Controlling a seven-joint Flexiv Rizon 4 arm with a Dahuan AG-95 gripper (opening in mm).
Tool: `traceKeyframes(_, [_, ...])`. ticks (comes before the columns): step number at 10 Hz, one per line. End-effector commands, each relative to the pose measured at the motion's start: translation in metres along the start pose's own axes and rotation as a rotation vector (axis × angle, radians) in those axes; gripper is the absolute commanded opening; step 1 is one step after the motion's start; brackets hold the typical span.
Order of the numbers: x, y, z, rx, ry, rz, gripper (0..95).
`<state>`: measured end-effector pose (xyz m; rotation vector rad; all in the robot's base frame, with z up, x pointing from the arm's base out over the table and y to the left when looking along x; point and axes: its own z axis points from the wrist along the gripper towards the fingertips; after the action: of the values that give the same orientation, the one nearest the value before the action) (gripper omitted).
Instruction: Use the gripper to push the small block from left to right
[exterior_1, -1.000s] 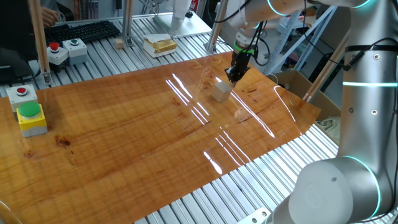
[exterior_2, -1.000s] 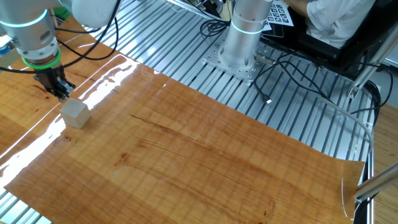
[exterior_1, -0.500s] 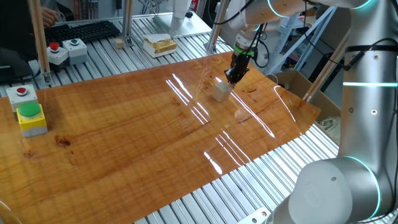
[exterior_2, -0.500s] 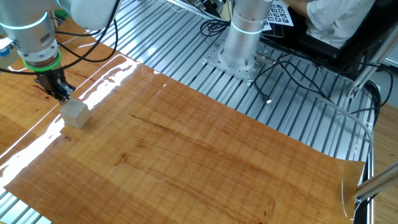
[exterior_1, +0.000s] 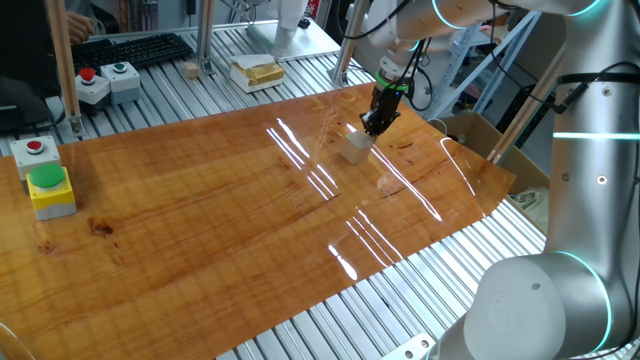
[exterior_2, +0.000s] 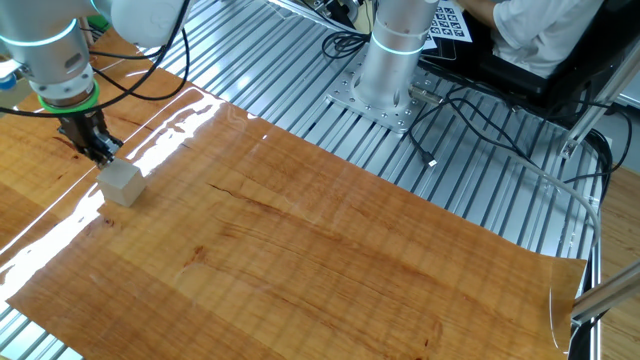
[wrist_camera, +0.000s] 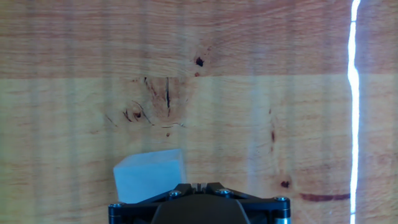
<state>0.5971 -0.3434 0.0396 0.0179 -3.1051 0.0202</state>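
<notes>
The small block (exterior_1: 354, 146) is a pale beige-grey cube on the orange-brown wooden board (exterior_1: 220, 210). It also shows in the other fixed view (exterior_2: 121, 183) and in the hand view (wrist_camera: 149, 175), partly under the black tool. My gripper (exterior_1: 370, 128) is a narrow black tip with a green ring above, its jaws closed together. The tip (exterior_2: 106, 155) hovers just above and behind the block's far top edge, seemingly apart from it. In the hand view the gripper (wrist_camera: 198, 185) sits at the bottom edge, holding nothing.
A white box with yellowish contents (exterior_1: 256, 73), a tiny tan block (exterior_1: 190, 69) and button boxes (exterior_1: 107, 82) stand behind the board. A yellow box with a green button (exterior_1: 50, 188) sits at the left. The arm's base (exterior_2: 385, 75) and cables lie on the ribbed table.
The gripper has moved down slightly. The block has not moved.
</notes>
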Motion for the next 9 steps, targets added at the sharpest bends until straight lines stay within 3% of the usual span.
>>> traceKeyframes(1, [0.001, 0.006, -0.002, -0.001, -0.001, 0.011, 0.0])
traceKeyframes(9, [-0.004, 0.043, -0.001, -0.025, -0.003, 0.081, 0.0])
